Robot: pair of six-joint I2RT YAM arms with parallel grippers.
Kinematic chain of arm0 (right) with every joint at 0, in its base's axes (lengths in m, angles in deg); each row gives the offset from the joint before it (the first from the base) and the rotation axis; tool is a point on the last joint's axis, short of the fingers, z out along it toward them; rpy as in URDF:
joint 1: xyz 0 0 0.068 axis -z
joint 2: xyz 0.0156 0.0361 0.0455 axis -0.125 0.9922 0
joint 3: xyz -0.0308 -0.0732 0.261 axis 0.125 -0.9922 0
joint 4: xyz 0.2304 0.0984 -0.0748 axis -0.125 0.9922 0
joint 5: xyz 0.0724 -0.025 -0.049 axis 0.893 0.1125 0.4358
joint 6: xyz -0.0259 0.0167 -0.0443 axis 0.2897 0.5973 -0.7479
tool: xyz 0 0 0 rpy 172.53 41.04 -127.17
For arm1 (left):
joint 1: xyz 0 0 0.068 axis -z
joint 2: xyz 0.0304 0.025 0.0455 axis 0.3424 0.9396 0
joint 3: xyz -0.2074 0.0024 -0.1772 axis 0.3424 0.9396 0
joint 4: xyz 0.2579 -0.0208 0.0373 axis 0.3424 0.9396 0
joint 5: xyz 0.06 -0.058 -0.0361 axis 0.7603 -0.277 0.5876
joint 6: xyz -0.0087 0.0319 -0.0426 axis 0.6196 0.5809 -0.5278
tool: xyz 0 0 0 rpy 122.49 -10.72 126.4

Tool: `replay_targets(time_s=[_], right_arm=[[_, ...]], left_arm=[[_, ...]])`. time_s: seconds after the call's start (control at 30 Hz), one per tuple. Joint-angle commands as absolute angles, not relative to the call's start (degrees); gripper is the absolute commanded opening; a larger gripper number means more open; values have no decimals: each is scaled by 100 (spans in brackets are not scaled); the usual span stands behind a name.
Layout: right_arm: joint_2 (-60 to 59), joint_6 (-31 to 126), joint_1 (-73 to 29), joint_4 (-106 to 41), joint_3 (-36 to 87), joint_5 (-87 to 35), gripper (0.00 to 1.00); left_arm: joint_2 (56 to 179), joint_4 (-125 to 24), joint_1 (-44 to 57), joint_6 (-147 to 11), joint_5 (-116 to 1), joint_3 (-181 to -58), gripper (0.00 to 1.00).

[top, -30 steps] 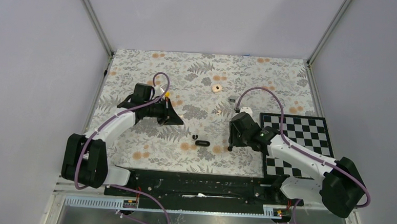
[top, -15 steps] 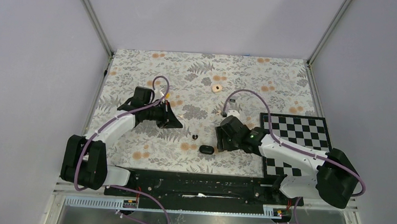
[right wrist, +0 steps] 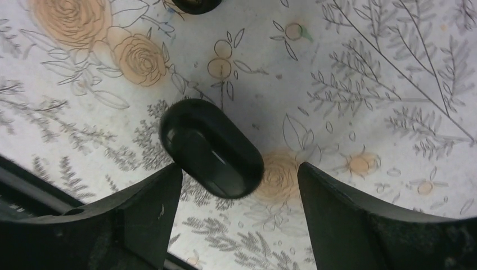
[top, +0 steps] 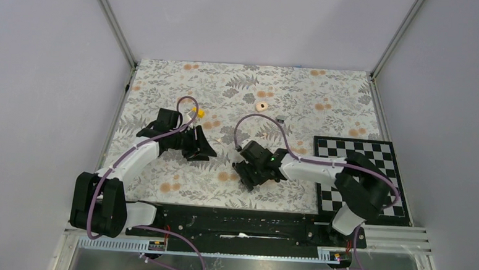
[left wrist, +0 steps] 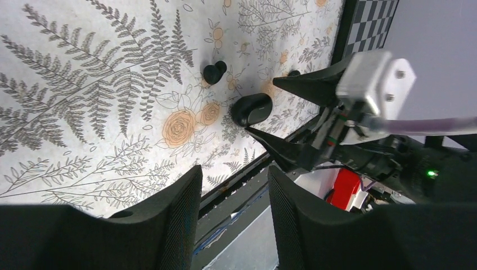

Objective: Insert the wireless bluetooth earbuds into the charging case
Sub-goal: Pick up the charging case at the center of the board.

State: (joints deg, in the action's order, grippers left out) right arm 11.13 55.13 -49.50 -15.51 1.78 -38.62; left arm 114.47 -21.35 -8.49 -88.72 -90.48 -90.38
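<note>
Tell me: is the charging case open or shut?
Shut. The charging case lies flat as one smooth glossy pebble; neither wrist view shows a raised lid.

Black charging case (right wrist: 211, 147), floral table cover (top: 227, 85)

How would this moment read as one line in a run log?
right gripper: open, straddling charging case | left gripper: open, empty | earbud: lying loose near case
</note>
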Motion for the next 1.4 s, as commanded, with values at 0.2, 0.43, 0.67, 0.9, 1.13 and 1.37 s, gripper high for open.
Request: replay_targets(time_s=[0.2,0.43,0.67,0.9,1.13,1.37], right_arm=[[1991,4812,-4968,-1882,704,-3687,65],[1781,5023,-4932,-1878,662,-3705,32],[1408,6837,-4279,-1680,907,-3882,23],[1383,8047,-4116,-2144,1005,-3861,27],[163,8335,-3349,-4756,-267,-1606,31],[129,9566,-3189,-4035,205,-1955,17]], left_arm=[[11382,-2104,-930,-8741,-8945,-9192,49],[11464,-2144,-930,-8716,-8989,-9189,50],[11573,-2496,-928,-8860,-9268,-9017,52],[11493,-2935,-921,-9107,-9414,-8805,52],[11221,-4121,-921,-9544,-10355,-8416,58],[10717,-4433,-488,-9562,-9664,-8482,74]])
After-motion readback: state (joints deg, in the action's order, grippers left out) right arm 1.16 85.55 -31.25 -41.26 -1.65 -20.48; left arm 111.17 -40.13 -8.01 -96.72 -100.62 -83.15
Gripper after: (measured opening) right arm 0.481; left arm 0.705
